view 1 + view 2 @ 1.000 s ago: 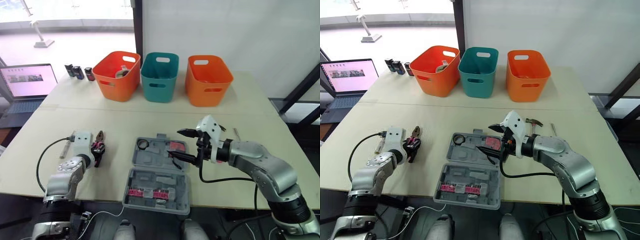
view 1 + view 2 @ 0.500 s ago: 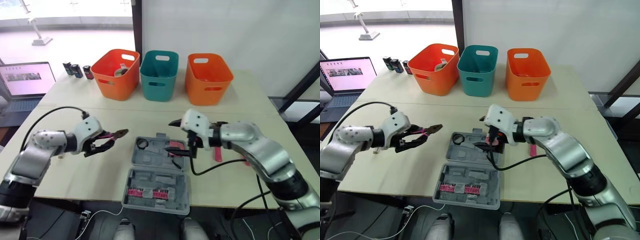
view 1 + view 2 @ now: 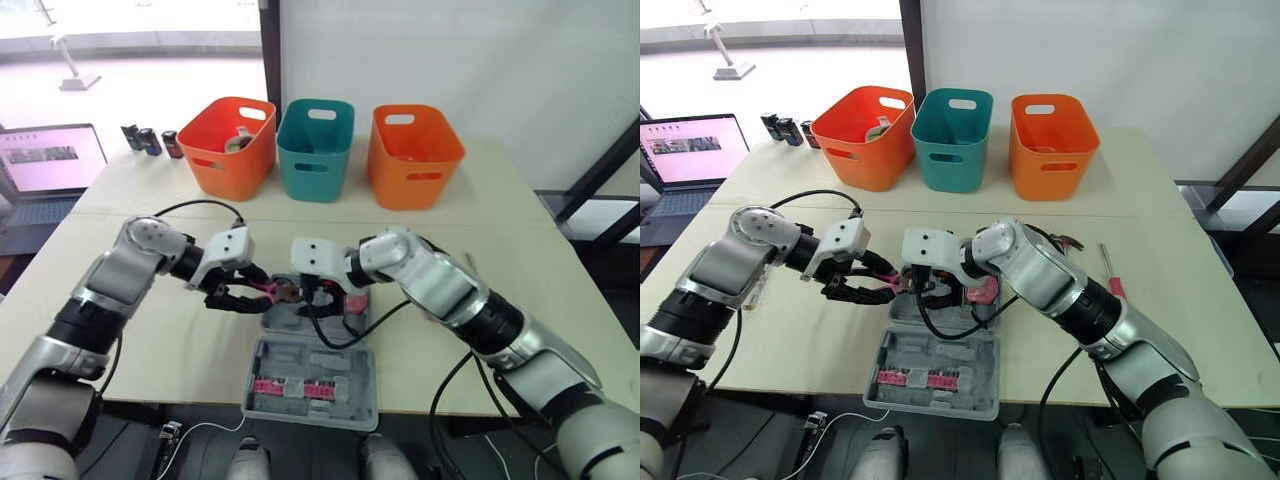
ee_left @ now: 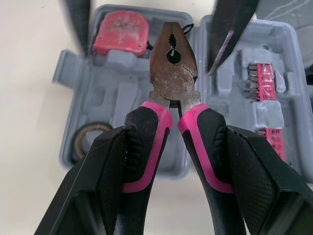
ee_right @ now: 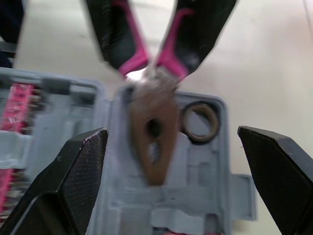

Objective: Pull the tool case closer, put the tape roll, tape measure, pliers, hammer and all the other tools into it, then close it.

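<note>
The pliers (image 4: 172, 73) now hang over the far half of the open case (image 3: 300, 355), near the hinge. Your left gripper (image 3: 872, 280) is clamped on their pink handles. Judging by this, handing them to your right gripper is the step in hand. The tape roll (image 4: 90, 139) and tape measure (image 4: 122, 36) already sit in their pockets. The hammer (image 3: 1068, 240) lies out on the right. Half a second ago the pliers were over bare table left of the case. Your right gripper (image 5: 171, 133), fingers wide apart, has since crossed leftward to face the pliers' nose.
</note>
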Motion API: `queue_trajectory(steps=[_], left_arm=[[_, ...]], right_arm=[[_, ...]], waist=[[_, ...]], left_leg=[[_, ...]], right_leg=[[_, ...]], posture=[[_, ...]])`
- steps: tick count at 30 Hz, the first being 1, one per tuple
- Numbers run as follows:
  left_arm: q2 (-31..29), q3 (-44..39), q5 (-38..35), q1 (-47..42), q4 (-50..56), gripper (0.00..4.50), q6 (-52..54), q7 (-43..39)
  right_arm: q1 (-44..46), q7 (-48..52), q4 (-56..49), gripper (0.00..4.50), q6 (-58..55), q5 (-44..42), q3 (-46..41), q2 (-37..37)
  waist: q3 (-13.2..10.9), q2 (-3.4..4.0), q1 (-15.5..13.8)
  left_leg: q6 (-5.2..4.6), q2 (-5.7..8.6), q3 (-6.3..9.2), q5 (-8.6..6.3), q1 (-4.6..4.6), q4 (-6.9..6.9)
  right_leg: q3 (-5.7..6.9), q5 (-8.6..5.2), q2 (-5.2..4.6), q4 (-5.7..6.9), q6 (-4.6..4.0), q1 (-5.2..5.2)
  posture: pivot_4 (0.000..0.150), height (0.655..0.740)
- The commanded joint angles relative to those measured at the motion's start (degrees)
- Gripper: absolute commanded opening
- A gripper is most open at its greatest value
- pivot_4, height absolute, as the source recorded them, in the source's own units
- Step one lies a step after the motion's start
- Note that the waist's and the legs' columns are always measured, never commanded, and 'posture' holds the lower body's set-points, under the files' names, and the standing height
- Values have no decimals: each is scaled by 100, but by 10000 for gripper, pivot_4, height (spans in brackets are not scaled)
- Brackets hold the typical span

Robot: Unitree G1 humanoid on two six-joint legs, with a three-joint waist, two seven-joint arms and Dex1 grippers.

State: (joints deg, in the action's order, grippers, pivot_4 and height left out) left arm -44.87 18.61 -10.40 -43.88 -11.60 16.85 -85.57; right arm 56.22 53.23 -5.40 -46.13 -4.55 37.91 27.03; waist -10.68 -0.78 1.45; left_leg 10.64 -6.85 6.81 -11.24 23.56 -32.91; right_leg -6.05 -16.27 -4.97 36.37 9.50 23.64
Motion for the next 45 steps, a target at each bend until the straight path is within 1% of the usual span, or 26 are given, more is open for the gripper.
queue_trajectory(steps=[1, 7, 17, 19, 20, 25, 26, 38, 40, 42, 43, 45], left_arm=[[69, -18, 132, -219, -88, 25307, -246, -77], [257, -4, 279, -285, -289, 25307, -447, -33], [472, -84, 337, -356, -297, 25307, -395, 77], [489, -86, 344, -367, -305, 25307, -384, 87], [497, -82, 348, -378, -318, 25307, -380, 89], [478, -88, 366, -384, -325, 25307, -396, 89], [471, -91, 374, -377, -325, 25307, -402, 88], [407, -163, 333, -251, -237, 25307, -345, 65], [408, -236, 238, -226, -264, 35835, -336, 17], [376, -325, 140, -191, -300, 44220, -415, -57], [392, -394, 98, -186, -325, 45000, -434, -11], [378, -518, -13, -176, -327, 45000, -358, 17]], right_arm=[[144, 41, -93, 45000, -165, 139, 6, -128], [88, 50, -157, 45000, -387, 160, -54, -247], [35, 48, -166, 45000, -485, 159, -90, -303], [38, 32, -135, 39663, -479, 162, -101, -328], [42, 30, -115, 36199, -469, 164, -107, -336], [54, 44, -68, 12388, -448, 193, -126, -381], [52, 48, -61, 9627, -441, 200, -128, -384], [-4, 14, -48, 9735, -423, 214, -197, -429], [-29, 4, -51, 9735, -427, 211, -209, -431], [-75, -7, -56, 9735, -421, 213, -217, -417], [-102, -16, -62, 9735, -425, 213, -226, -408], [-160, -13, -88, 9735, -422, 220, -224, -364]], waist=[[0, 0, -5], [0, 0, -7], [0, 0, -9], [0, 0, -9], [0, 0, -6], [0, 1, -6], [0, 1, -4], [0, 1, 18], [0, 1, 55], [0, 1, 80], [0, 1, 95], [0, 1, 111]], left_leg=[[0, 0, 0, 0, 0, 0], [0, 0, 0, 0, 0, -2], [0, 0, 1, 0, 0, -5], [0, 0, 1, 0, 0, -6], [0, 0, 1, 0, 0, -6], [0, 0, 1, 1, -1, -8], [0, 0, 1, 1, -1, -8], [-1, 0, 2, 3, -5, -10], [-1, 0, 3, 3, -5, -10], [-1, 0, 3, 3, -5, -10], [-1, 0, 4, 3, -5, -10], [-1, 0, 4, 4, -5, -10]], right_leg=[[0, 0, 0, 1, 0, 0], [0, 0, 0, 4, 2, 0], [0, 0, 0, 10, 3, 0], [0, 0, 0, 10, 3, 0], [0, 0, 0, 11, 3, 0], [0, 0, 0, 17, 4, 0], [0, 0, 0, 18, 4, 1], [0, -9, 0, 70, 15, 15], [0, -9, 0, 71, 15, 15], [0, -9, 0, 71, 16, 15], [0, -9, 0, 71, 16, 15], [0, -9, 0, 73, 16, 15]], posture=[[1500, 7400], [1500, 7400], [1500, 7400], [1500, 7400], [1500, 7400], [1500, 7400], [1500, 7400], [1500, 7400], [1500, 7400], [1500, 7400], [1500, 7400], [1500, 7400]])
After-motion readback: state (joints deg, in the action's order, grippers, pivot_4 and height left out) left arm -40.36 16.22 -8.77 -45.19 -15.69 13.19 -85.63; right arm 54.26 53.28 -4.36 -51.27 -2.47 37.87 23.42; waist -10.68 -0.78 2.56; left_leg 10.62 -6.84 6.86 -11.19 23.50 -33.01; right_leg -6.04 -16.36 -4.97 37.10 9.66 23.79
